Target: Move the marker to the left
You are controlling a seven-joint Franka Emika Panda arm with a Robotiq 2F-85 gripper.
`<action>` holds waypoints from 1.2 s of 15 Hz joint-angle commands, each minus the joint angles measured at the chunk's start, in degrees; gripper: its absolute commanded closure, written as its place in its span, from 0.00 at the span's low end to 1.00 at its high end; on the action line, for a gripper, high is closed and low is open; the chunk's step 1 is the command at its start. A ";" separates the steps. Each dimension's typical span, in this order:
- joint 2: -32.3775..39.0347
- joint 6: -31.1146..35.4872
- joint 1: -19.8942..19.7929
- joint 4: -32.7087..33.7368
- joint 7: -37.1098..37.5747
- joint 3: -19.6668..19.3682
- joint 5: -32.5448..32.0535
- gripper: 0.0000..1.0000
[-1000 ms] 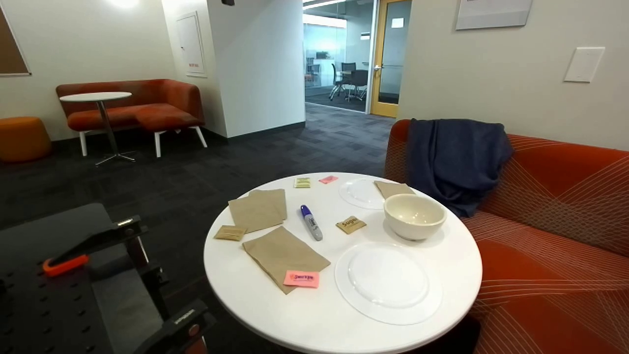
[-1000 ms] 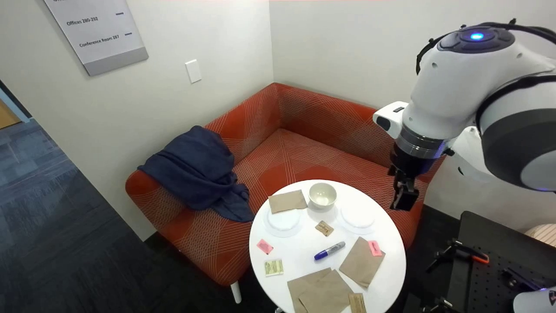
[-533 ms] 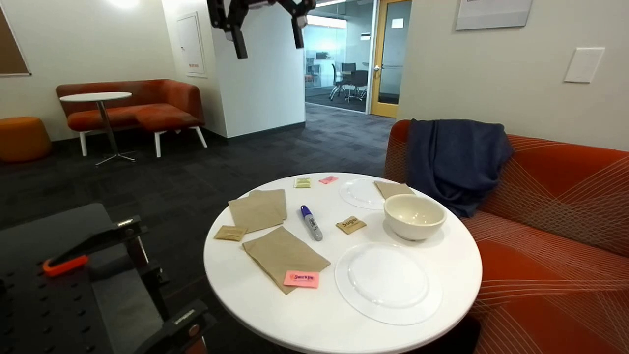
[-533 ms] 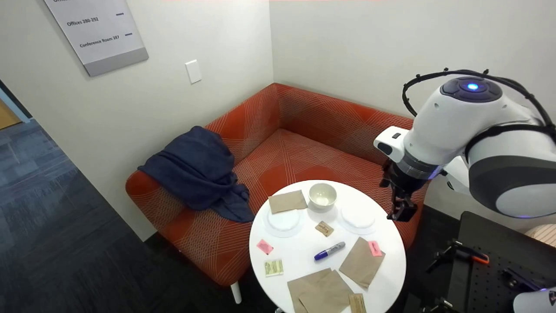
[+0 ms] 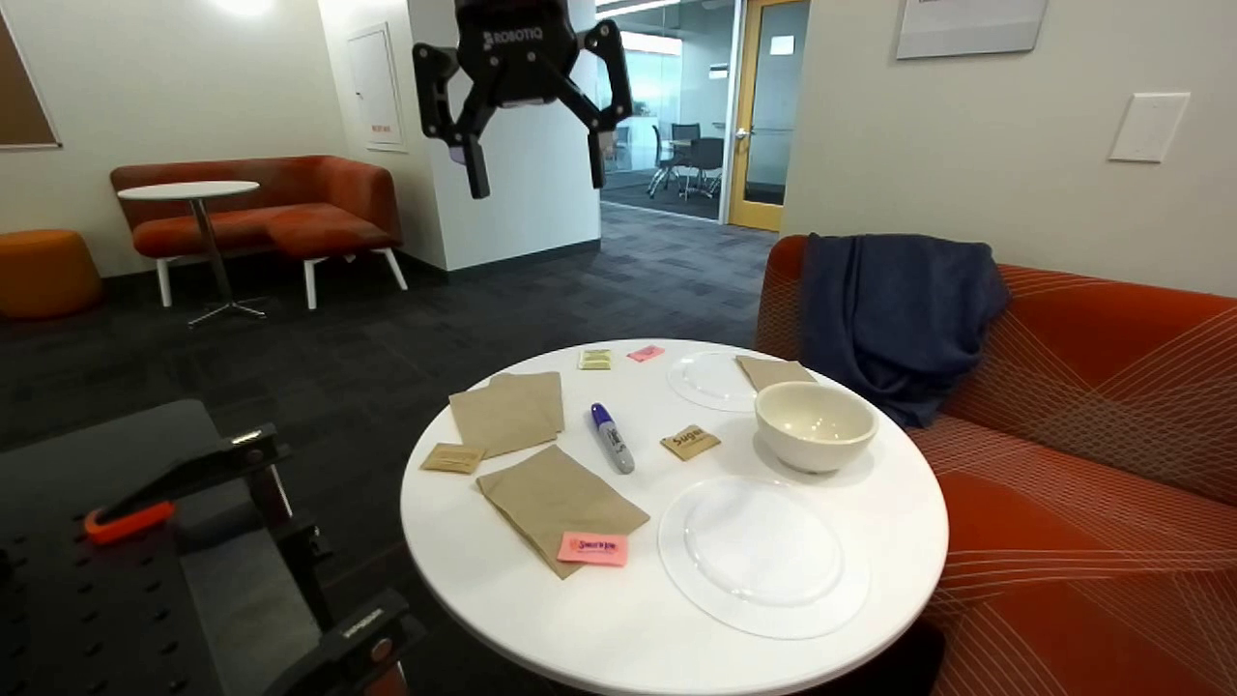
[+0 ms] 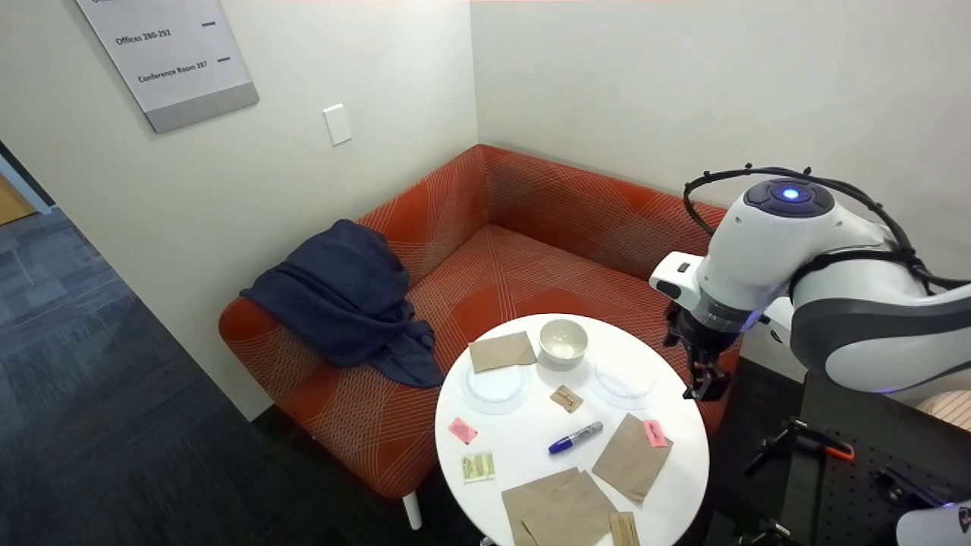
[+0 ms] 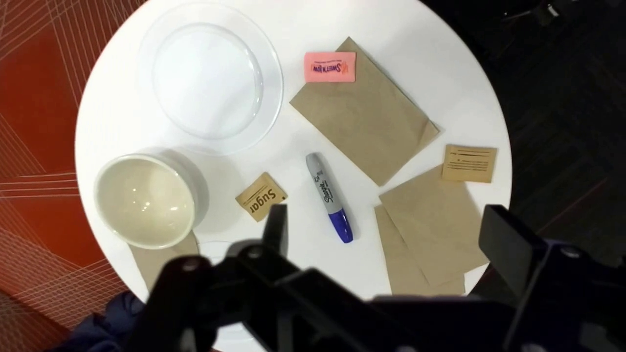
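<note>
The marker (image 5: 613, 440) lies flat on the round white table (image 5: 541, 638) near its middle. It has a grey-white barrel and a blue cap, and also shows in an exterior view (image 6: 576, 438). In the wrist view the marker (image 7: 324, 188) lies slantwise, cap toward the gripper. My gripper (image 5: 538, 189) is open and empty, high above the table and apart from the marker. In the wrist view the gripper (image 7: 384, 212) has its fingers wide apart, with the marker ahead of them and nearer the left finger (image 7: 277, 227).
A cream bowl (image 5: 817, 425), a sugar packet (image 5: 690, 442) and a clear plate (image 5: 763, 551) stand near the marker. Brown napkins (image 5: 560, 498), a pink packet (image 5: 593, 548) and other packets lie around it. A red sofa (image 6: 516, 265) borders the table.
My gripper has come down from above, entering an exterior view from its top edge and staying open. The arm is lower and slightly farther left in an exterior view. The marker has not moved.
</note>
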 commanded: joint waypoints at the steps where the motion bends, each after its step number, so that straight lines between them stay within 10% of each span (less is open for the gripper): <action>1: -0.06 -0.09 -0.04 0.06 -0.01 0.09 0.03 0.00; 12: 4.29 7.86 2.20 -0.15 -4.13 -0.11 3.73 0.00; 18: 15.51 15.80 3.51 3.39 -18.99 1.26 19.79 0.00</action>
